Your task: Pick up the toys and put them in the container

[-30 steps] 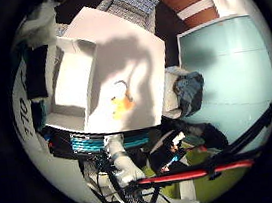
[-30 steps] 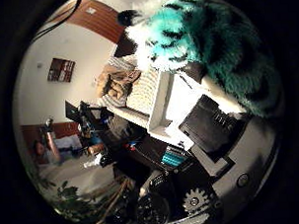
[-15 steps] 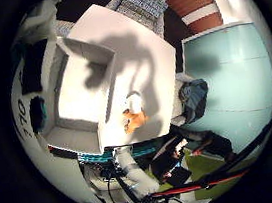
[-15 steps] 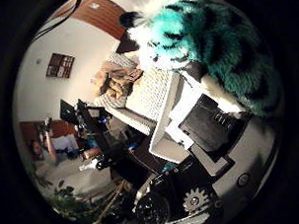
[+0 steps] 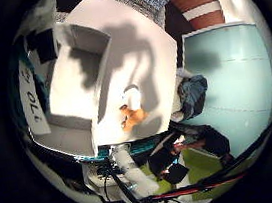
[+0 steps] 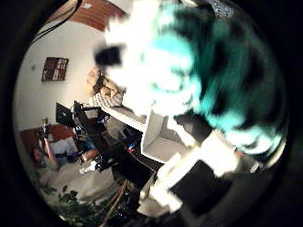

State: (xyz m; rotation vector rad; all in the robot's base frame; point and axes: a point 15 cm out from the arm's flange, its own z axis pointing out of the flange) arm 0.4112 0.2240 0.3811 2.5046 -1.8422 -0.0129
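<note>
Close against the palm, a fluffy teal, white and black plush toy (image 6: 210,76) is filling much of the thumb-side view, its shaggy fur sitting above the hand's (image 6: 198,177) white and black blocky parts; whether the fingers are curling round it cannot be told. The little-finger-side view is showing the flat white tabletop (image 5: 144,50), the boxy white container (image 5: 76,84) lying on it, and a small orange toy (image 5: 132,117) lying just beside the container's wall.
</note>
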